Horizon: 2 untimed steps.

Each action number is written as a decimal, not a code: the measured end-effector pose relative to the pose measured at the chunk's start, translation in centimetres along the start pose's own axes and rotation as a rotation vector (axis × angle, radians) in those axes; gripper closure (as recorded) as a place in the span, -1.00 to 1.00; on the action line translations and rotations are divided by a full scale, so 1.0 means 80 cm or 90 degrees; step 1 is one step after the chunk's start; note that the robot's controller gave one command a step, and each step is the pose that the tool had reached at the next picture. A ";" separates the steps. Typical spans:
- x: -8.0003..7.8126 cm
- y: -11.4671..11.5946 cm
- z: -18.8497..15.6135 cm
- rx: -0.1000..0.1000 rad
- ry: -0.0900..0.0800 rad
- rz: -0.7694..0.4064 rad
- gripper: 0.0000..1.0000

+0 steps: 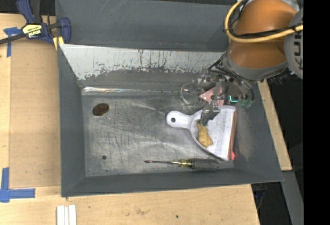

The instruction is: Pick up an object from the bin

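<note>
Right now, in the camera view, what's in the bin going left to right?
brown round disc → white scoop → white pad with a red edge. The screwdriver is left out because it stretches along below both scoop and pad.

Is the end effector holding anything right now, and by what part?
Cannot tell. The end effector is down over the white scoop and the notepad at the right end of the bin, but a grip on either is not visible.
</note>
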<state>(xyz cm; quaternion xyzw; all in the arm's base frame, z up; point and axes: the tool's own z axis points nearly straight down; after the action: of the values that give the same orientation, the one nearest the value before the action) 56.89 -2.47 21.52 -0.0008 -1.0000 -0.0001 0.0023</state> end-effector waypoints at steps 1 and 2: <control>-0.002 0.000 -0.006 0.000 -0.006 0.000 -1.00; 0.035 0.029 0.062 0.000 -0.008 -0.001 -1.00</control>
<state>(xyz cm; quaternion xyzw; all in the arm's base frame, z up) 54.06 -0.14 16.55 -0.0001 -1.0000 0.0002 -0.0041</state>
